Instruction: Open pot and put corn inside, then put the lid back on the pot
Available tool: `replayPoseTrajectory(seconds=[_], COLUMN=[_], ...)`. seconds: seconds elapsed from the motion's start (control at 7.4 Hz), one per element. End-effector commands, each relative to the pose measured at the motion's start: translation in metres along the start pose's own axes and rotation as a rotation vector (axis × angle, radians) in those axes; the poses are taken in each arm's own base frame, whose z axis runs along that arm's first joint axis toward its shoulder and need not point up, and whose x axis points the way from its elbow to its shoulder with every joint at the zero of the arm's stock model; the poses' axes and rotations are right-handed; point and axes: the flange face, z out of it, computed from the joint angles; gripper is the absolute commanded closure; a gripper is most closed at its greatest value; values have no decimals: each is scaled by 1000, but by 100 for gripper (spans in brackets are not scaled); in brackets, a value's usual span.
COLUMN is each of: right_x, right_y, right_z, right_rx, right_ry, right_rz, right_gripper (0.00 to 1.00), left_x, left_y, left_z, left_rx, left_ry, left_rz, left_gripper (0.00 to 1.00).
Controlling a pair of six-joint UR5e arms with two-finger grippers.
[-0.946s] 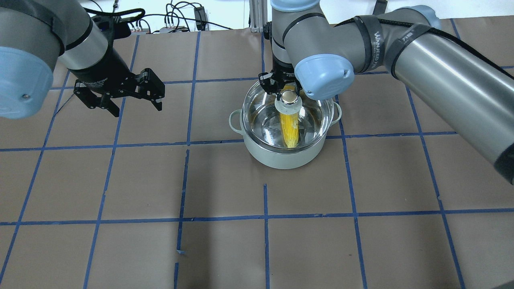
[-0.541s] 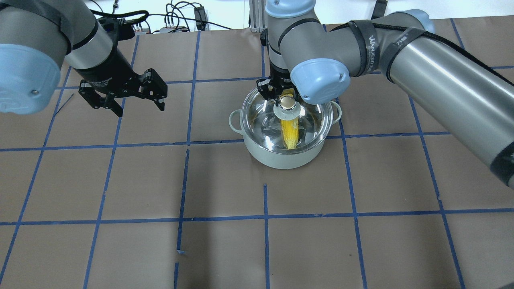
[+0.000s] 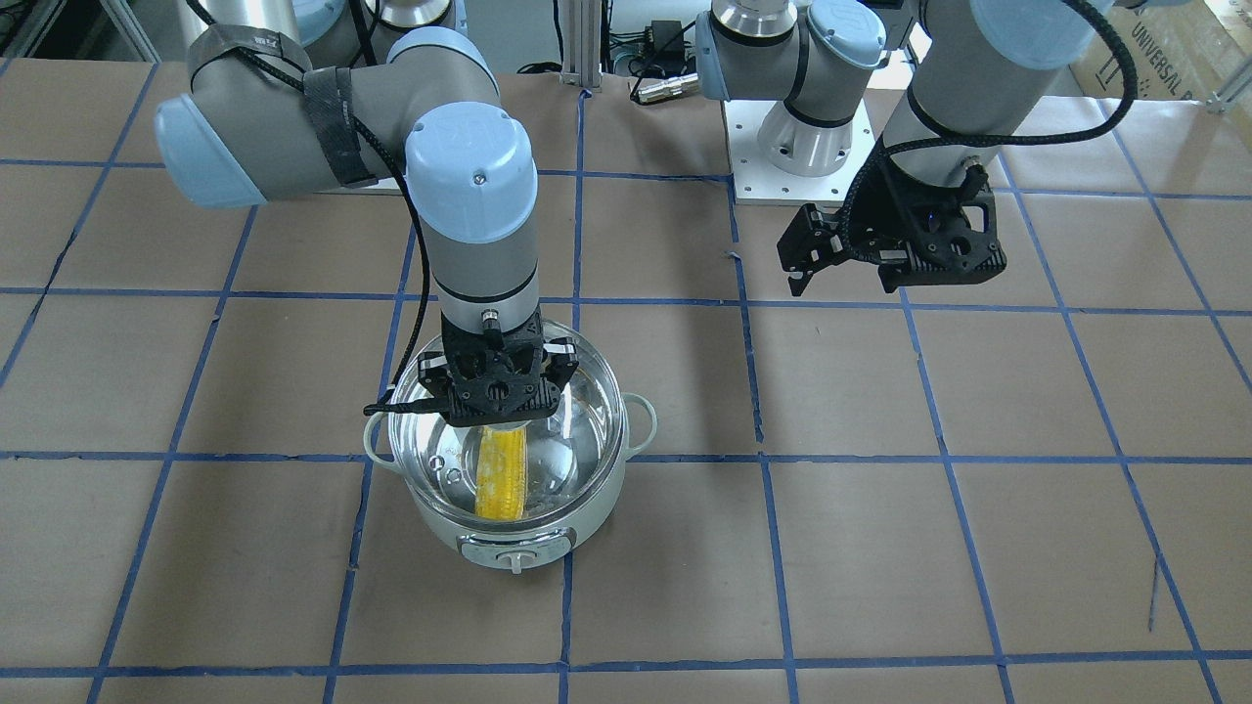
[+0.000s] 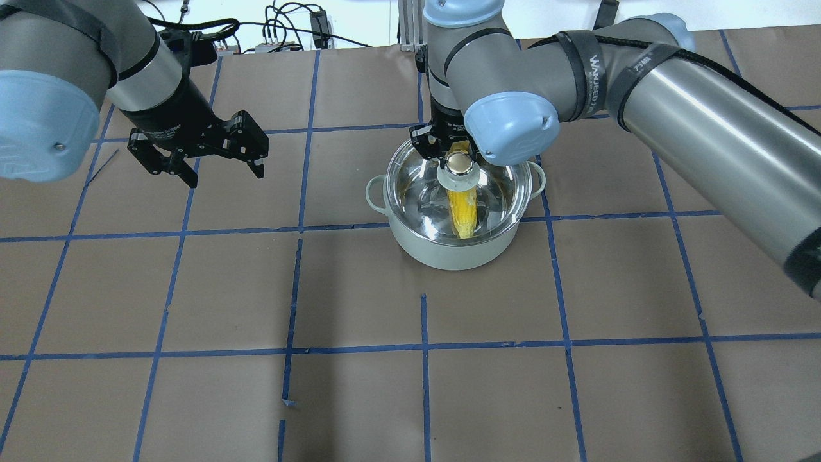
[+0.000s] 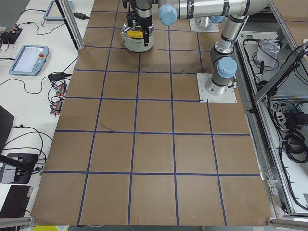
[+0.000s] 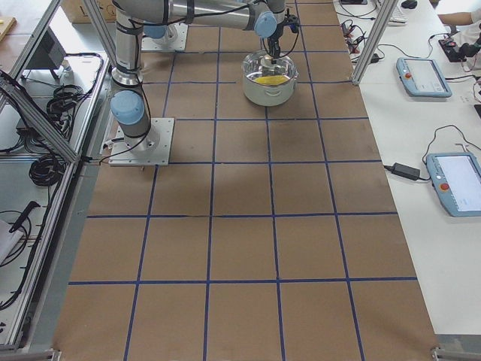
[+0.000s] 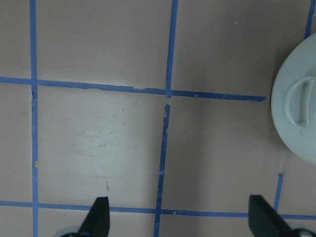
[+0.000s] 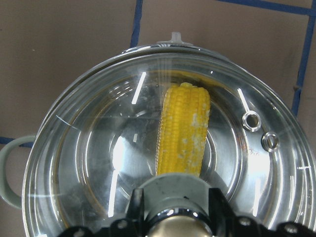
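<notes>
I count one of each task thing and two grippers. There is one round pale mint-white pot with two loop handles at its three and nine o'clock, one yellow tapered corn cob and one round clear glass lid. Taking twelve o'clock as straight away from my base, the pot stands on the brown, blue-taped table just past centre, towards one o'clock. The corn cob lies inside the pot on the steel floor, running from twelve to six. The lid sits over the pot's mouth; I cannot tell whether it is fully seated.

My right arm reaches in from three o'clock with its wrist turned straight down over the pot. My right gripper is closed narrowly on the lid's silver-and-gold knob, one finger on either side. My left gripper hangs above the table at the pot's nine o'clock, well apart. It points down, jaws spread wide and holding nothing.
</notes>
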Motion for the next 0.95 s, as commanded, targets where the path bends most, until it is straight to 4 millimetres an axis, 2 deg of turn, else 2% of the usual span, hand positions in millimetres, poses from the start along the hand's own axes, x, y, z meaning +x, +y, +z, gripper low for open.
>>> replayPoseTrajectory(seconds=[0.0,0.41,0.81], right_x=[0,-1,-1], right_y=[-2,-4,-11], right_z=[-1,7,-1], right_rx=[5,-2,23], right_ry=[0,1,-3], right_rz=[1,3,-2], right_gripper=[60,60,60], left_x=[0,0,0], left_y=[0,0,-1], left_z=[0,0,0], left_rx=[2,2,2], left_ry=[2,2,2], left_rz=[0,0,0], left_gripper=[0,0,0])
